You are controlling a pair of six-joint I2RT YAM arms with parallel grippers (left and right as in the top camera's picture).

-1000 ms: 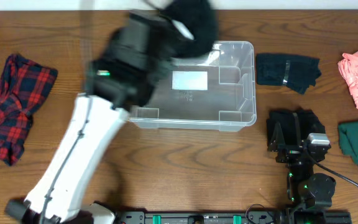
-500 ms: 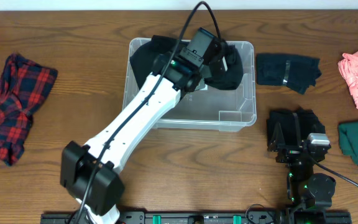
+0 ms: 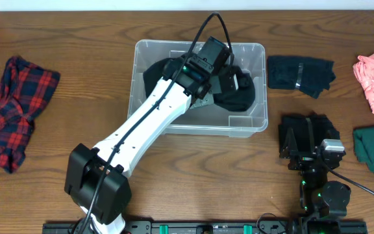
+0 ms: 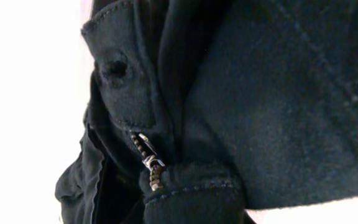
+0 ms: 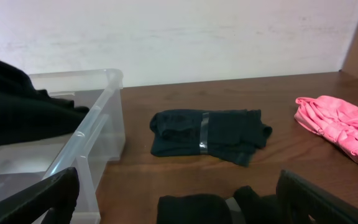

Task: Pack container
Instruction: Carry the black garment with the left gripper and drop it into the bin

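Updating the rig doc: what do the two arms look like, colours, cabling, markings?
Left arm: long white link, boxy black joint housings, black cable arcing over the wrist, green light there. Right arm: all black, pale grey block on top, green lights lower down, black lead trailing right, black fingers. No legible lettering.

Garment (image 3: 242, 97) inside container (image 3: 252, 52), left of folded cloth (image 3: 300, 73)

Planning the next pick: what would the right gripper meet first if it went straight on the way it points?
Probably the white wall at the back, passing above the black folded cloth lying low just ahead of the right gripper; the striped dark cloth sits farther back. Depth is unclear.
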